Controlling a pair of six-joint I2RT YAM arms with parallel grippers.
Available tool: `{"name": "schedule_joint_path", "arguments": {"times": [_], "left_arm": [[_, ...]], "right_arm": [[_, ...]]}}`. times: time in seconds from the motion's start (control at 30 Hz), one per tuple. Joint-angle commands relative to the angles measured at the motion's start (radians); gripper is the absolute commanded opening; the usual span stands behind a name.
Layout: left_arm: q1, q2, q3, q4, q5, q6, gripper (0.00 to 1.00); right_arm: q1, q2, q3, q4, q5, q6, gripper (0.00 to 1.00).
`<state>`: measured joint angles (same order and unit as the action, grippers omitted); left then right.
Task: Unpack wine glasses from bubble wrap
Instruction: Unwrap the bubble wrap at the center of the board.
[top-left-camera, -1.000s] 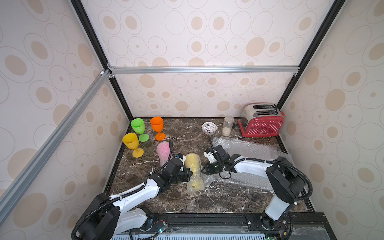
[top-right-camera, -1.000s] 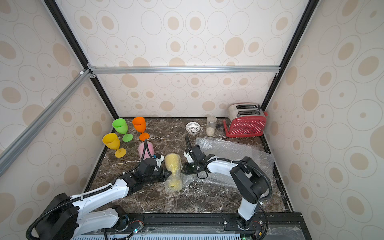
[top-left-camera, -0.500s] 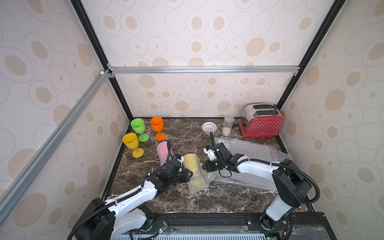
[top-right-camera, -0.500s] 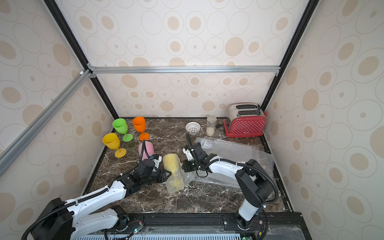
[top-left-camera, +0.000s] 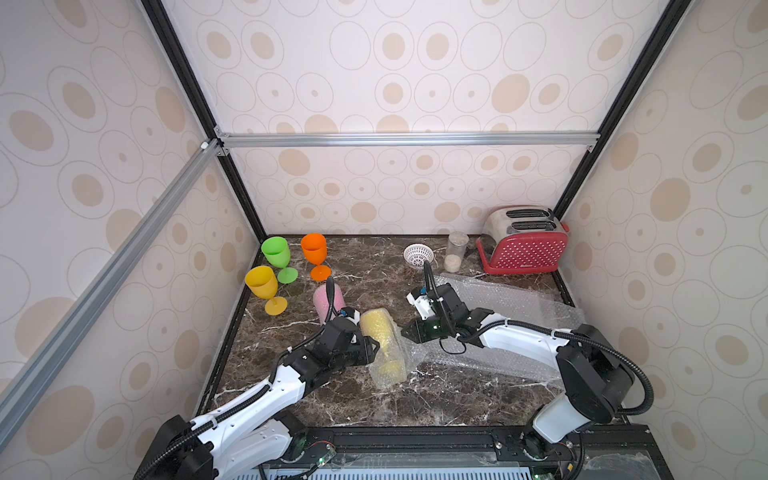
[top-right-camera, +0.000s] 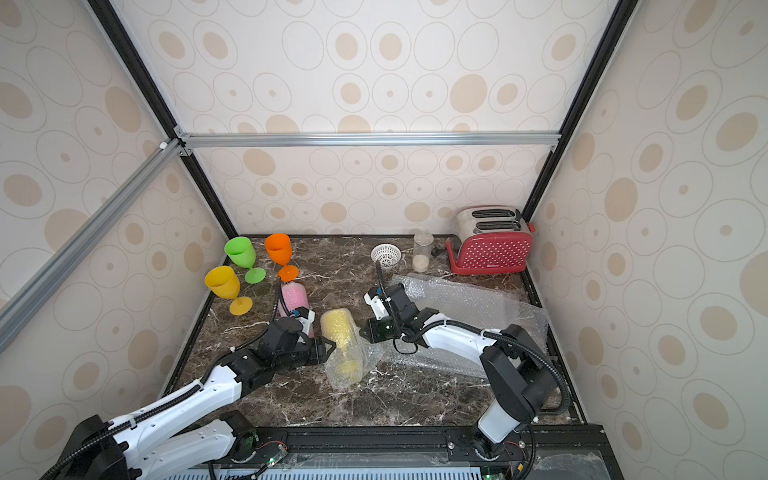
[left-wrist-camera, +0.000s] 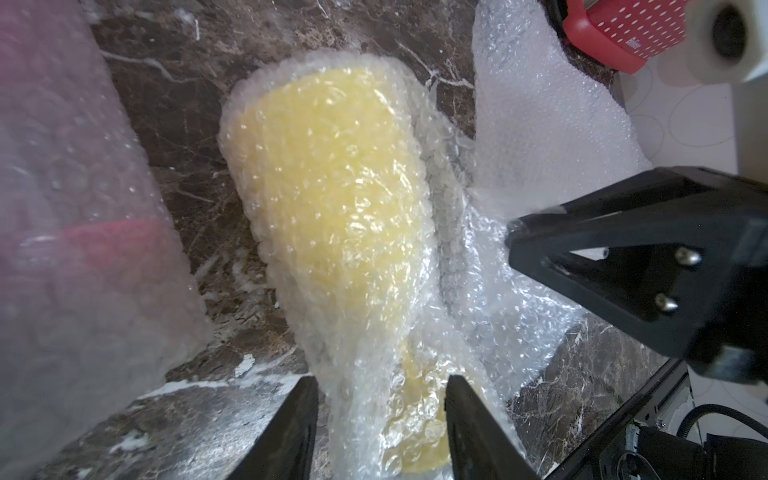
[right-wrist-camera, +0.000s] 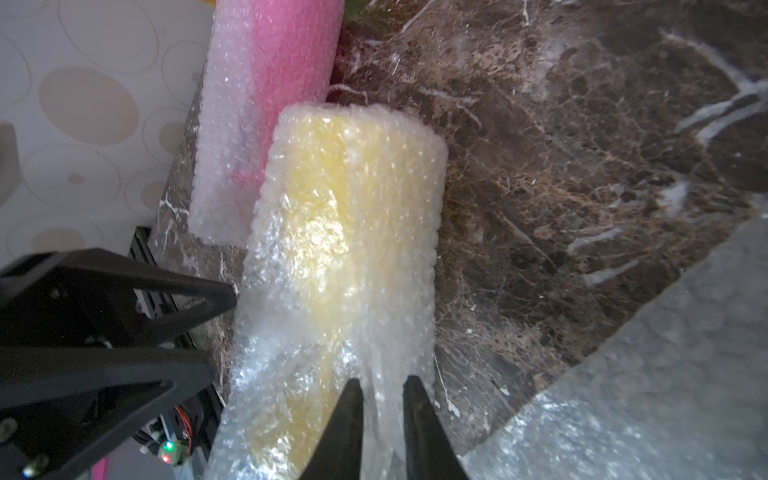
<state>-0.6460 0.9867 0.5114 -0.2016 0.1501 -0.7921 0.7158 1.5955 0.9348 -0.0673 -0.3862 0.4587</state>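
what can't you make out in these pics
Wrapped yellow glass stem and foot: left wrist view, blurred by its bubble wrap.
Wrapped pink glass near end: both top views, hidden behind the left arm.
Right gripper: right wrist view, wrap lies between its jaws, but pinched or loose is unclear.
Jar contents: top views, too small.

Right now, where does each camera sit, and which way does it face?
Top views: high above the robot, looking down at the table; both arms show.
Left wrist: behind the left gripper, whose fingers show, facing the wrapped yellow glass.
Right wrist: behind the right gripper, likewise, facing that glass from the opposite side.
Shared: both wrist views hold that glass and the other gripper.
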Motion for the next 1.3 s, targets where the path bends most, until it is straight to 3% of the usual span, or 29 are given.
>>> {"name": "schedule_joint_path", "arguments": {"times": [0.0,0.17,0.37,0.53,0.6,1.27], "left_arm": [[0.008,-0.014,0.036,-0.022,-0.012,0.01,0.51],[0.008,-0.007,0.03,0.014,0.007,0.0,0.5],[0.007,0.0,0.023,0.041,0.024,-0.01,0.49],[0.007,-0.003,0.019,0.054,0.034,-0.018,0.49],[0.007,-0.005,0.021,0.053,0.037,-0.017,0.49],[0.006,0.008,-0.012,0.097,0.067,-0.027,0.5]], "right_arm": [[0.01,-0.022,-0.009,-0.024,0.0,-0.029,0.33],[0.017,0.015,-0.004,-0.018,0.001,-0.028,0.36],[0.032,0.059,-0.002,0.027,-0.025,0.002,0.29],[0.039,0.065,0.003,0.04,-0.041,0.014,0.05],[0.04,0.053,-0.002,0.047,-0.046,0.02,0.0],[0.04,-0.091,-0.092,0.132,-0.098,0.098,0.0]]}}
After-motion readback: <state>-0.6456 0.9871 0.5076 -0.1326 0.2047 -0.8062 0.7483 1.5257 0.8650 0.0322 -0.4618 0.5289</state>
